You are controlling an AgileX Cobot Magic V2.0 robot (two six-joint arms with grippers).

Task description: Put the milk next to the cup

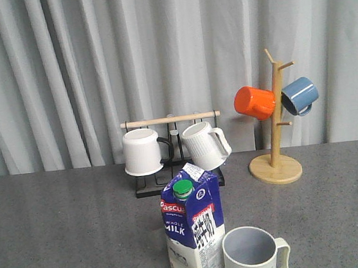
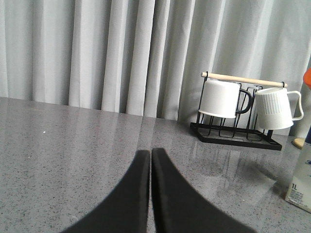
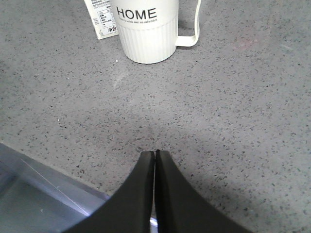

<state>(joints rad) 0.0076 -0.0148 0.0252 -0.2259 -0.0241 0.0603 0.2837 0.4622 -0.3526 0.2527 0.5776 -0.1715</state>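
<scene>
The left gripper (image 2: 150,155) hangs low over the speckled grey tabletop (image 2: 73,145), its curved black fingers pressed together with nothing between them. Ahead of it and off to one side stands a black wire rack (image 2: 235,133) with a pale wooden bar, carrying a smooth white mug (image 2: 219,98) and a ribbed white mug (image 2: 273,108); a corner of the milk (image 2: 300,187) shows nearer, at the view's edge. The right gripper (image 3: 155,158) is likewise closed and empty, tilted down at the tabletop. Straight ahead of it sits the cup (image 3: 146,29), cream, ribbed low on its wall, lettered "HOME", with a thin loop handle. The milk's printed cardboard base stands just beside the cup, on the side away from the handle; whether they touch I cannot tell.
</scene>
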